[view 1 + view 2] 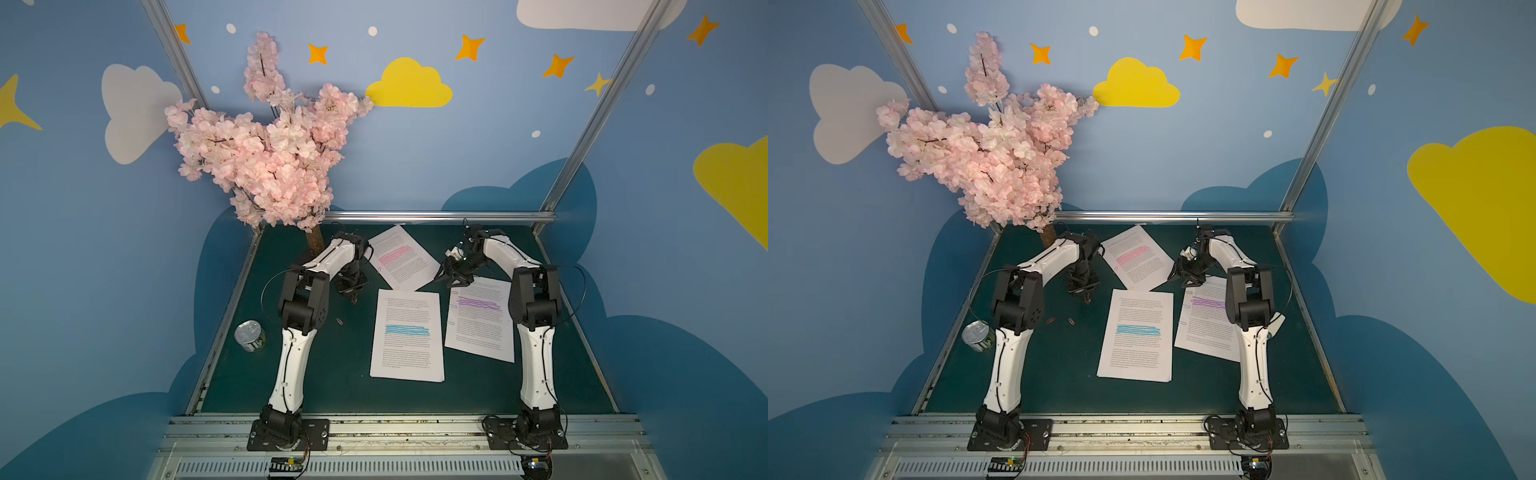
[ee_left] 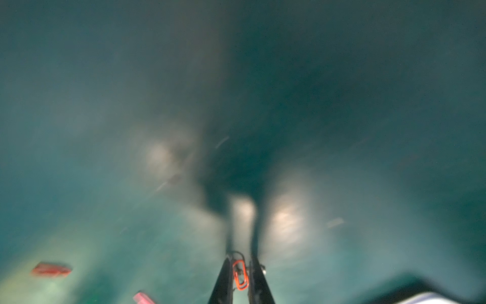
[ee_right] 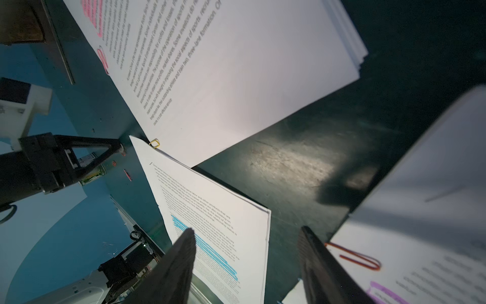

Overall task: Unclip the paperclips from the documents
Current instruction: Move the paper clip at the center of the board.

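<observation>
Green tabletop (image 1: 324, 374) carries three documents (image 1: 478, 332) around its middle. Over a bare stretch beside the blue-banded stack (image 1: 1136, 349), the left gripper (image 2: 239, 259) pinches a red paperclip (image 2: 239, 275) between narrow jaws. Wide and empty, the right gripper (image 3: 247, 230) hangs above the dark gap among the three stacks.

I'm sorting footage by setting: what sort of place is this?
Probably a robot-lab recording booth, not an office: a left arm and right arm bolted at a green table, an aluminium frame post, and walls painted with a yellow cloud, beside a fake blossom tree.
</observation>
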`<state>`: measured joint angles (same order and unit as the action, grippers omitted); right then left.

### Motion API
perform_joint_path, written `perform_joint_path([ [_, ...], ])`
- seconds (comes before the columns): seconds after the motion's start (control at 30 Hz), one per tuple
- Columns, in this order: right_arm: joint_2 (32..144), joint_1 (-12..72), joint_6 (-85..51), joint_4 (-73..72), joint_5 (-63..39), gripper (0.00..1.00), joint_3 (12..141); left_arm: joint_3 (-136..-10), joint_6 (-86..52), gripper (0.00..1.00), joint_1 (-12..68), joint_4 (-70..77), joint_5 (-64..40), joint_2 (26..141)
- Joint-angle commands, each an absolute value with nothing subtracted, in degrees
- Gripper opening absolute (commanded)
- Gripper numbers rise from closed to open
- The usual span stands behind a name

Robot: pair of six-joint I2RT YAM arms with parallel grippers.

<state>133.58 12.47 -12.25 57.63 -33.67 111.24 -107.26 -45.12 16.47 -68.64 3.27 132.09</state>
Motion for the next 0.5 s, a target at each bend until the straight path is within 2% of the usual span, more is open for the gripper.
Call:
perform_joint_path([
  [0.0, 130.78, 12.39, -12.91, 57.13, -34.50, 0.63, 110.52, -99.15, -43.30, 0.13, 14.21, -67.35, 6.53, 128.32],
  [0.13, 130.83, 12.54, -12.63, 57.51, -34.45, 0.63, 111.28, -92.57, -41.62, 0.12, 12.46, -66.54, 8.53, 123.98],
  [0.2, 131.19, 12.59, -12.27, 58.21, -34.13, 0.63, 112.41, -89.90, -40.91, 0.14, 11.83, -65.40, 9.20, 121.58],
  [0.23, 131.46, 12.58, -12.03, 58.53, -33.94, 0.64, 113.04, -89.35, -40.60, 0.18, 11.69, -64.84, 9.31, 120.86],
  [0.4, 135.02, 11.92, -9.90, 61.26, -31.04, 0.71, 119.96, -93.71, -38.12, 0.55, 11.90, -63.94, 7.67, 119.10],
  [0.47, 137.43, 11.18, -9.68, 62.61, -31.36, 0.73, 124.85, -97.00, -37.71, 0.62, 12.19, -64.03, 7.40, 119.03],
])
